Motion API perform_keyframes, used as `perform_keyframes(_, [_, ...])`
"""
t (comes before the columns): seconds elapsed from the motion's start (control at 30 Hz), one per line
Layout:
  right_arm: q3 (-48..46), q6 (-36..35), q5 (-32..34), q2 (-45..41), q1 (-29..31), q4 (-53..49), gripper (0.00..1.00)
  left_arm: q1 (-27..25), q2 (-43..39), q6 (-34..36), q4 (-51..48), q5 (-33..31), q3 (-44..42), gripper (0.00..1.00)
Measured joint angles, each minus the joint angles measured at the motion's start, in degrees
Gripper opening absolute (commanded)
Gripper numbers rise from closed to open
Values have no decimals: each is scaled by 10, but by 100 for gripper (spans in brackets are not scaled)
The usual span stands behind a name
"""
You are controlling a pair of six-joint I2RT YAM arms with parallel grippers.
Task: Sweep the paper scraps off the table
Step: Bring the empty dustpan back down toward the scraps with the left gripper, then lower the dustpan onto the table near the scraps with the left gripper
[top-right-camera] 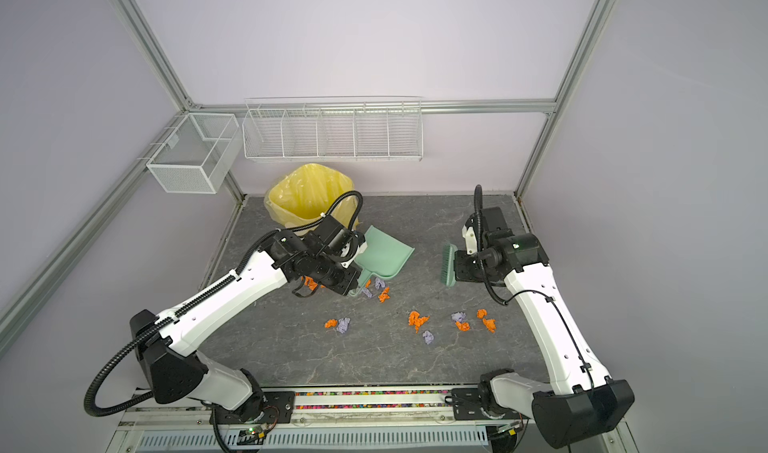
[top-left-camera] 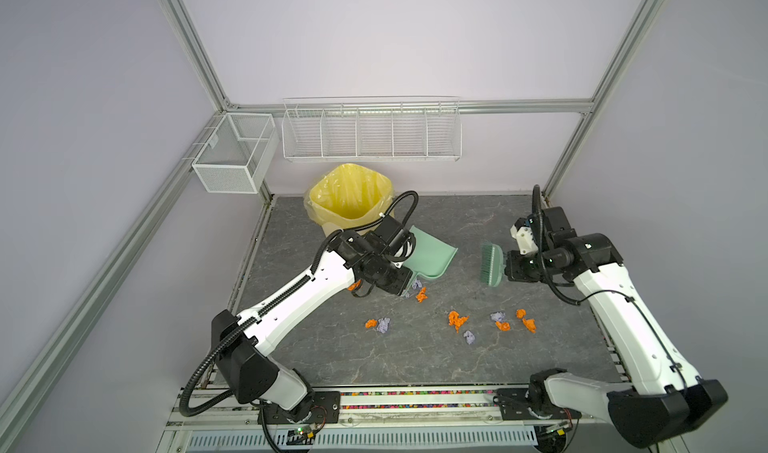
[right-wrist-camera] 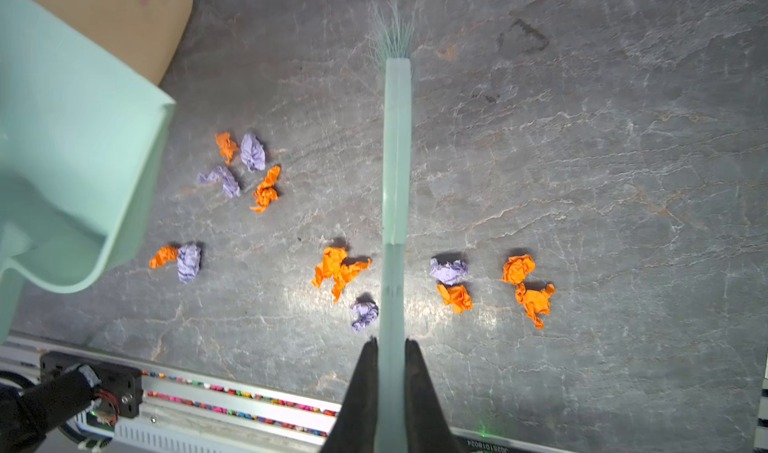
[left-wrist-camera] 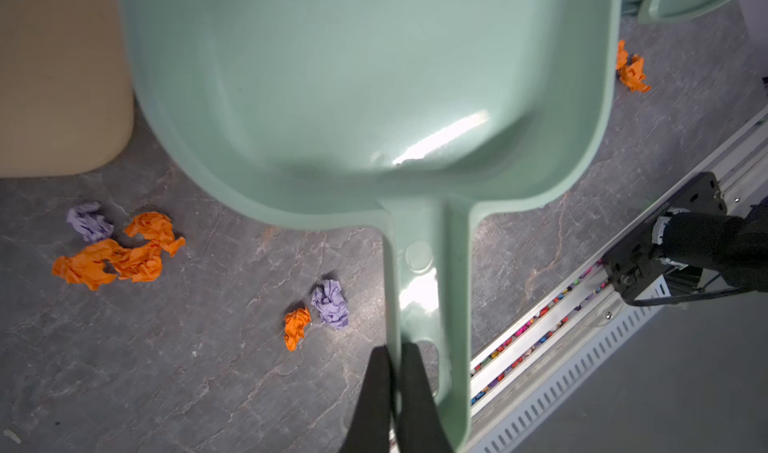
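In the right wrist view we count seven orange and five lavender paper scraps (right-wrist-camera: 338, 270), scattered mid-worktop (top-left-camera: 415, 359). The strip along its near edge lies open. Our left jaws clamp the one dustpan (left-wrist-camera: 374, 76) by its handle, and our right jaws pinch the one brush (right-wrist-camera: 397, 160).

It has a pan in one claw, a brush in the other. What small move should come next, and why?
Probably lower the dustpan until its open lip rests on the table beside the paper scraps. The left gripper grips its handle, the right gripper grips the brush, the pan is empty and looks lifted, and scraps lie loose.
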Motion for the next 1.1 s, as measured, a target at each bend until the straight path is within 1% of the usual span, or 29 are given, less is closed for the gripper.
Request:
perform_keyframes(0.2, [-6, -2, 12, -1, 18, -30, 7, -32, 6, -9, 0, 27, -24, 0])
perform_keyframes(0.43, [-7, -9, 19, -1, 19, -50, 7, -41, 22, -20, 5, 61, -50, 0])
perform_keyframes(0.7, [-7, -11, 18, -7, 22, -62, 7, -74, 23, -33, 14, 70, -89, 0])
perform_keyframes(1.0, [-4, -23, 16, -7, 25, -92, 7, -130, 21, -43, 16, 55, -149, 0])
perform_keyframes(1.1, [-4, -26, 16, -7, 26, -98, 7, -136, 21, -49, 19, 57, -155, 0])
